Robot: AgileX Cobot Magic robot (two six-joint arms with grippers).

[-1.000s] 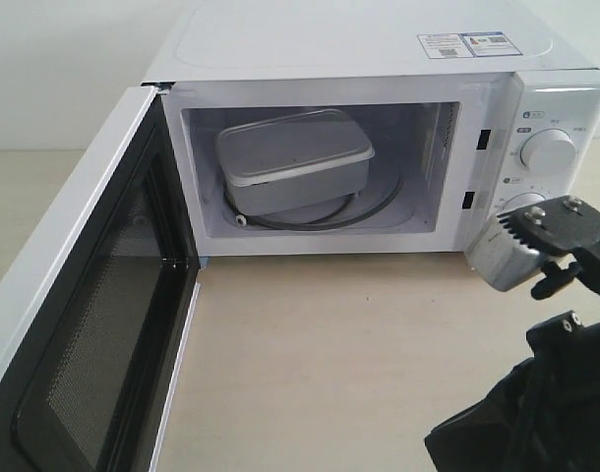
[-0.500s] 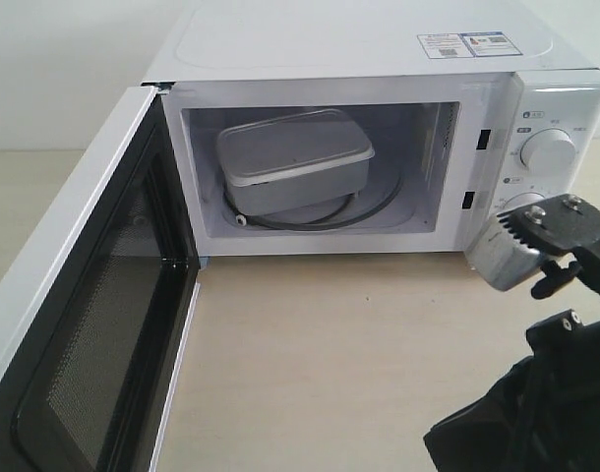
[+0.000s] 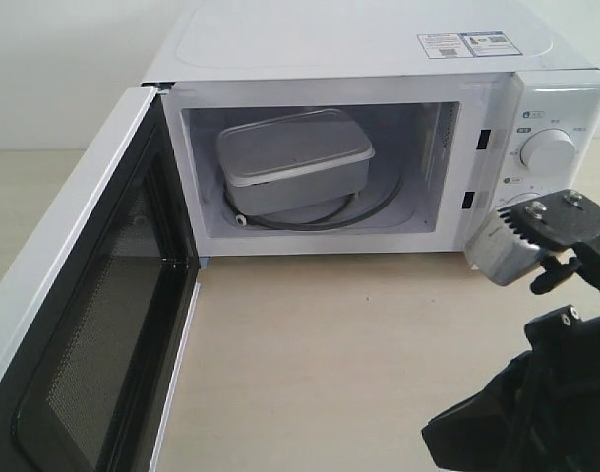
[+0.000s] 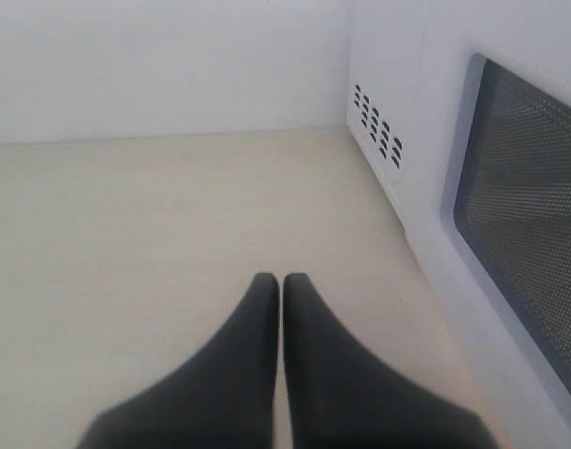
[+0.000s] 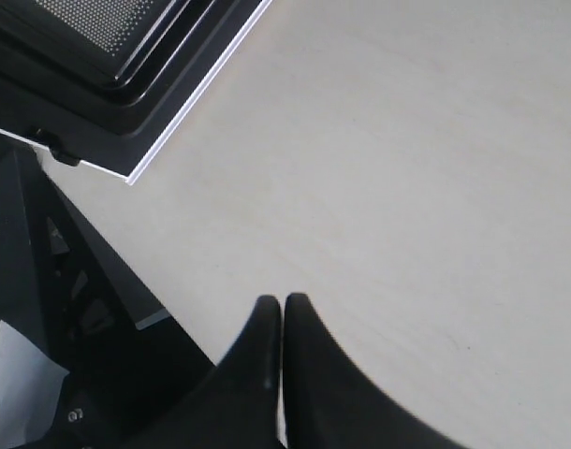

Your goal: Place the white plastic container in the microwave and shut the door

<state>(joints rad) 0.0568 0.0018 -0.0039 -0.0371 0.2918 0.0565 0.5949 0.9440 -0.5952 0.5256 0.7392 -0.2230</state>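
I had the white plastic container [image 3: 292, 157] sitting left inside the microwave [image 3: 359, 44], left gripper [image 4: 282, 285] and right gripper [image 5: 283, 304] both pinched together empty, so I judged only pushing the wide-open door [image 3: 74, 295] closed remained

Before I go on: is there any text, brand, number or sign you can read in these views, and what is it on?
Nothing can be read.
Sticker on the microwave top: print too small.
Small marks around the upper dial: blurred.
Wrist views: no text.
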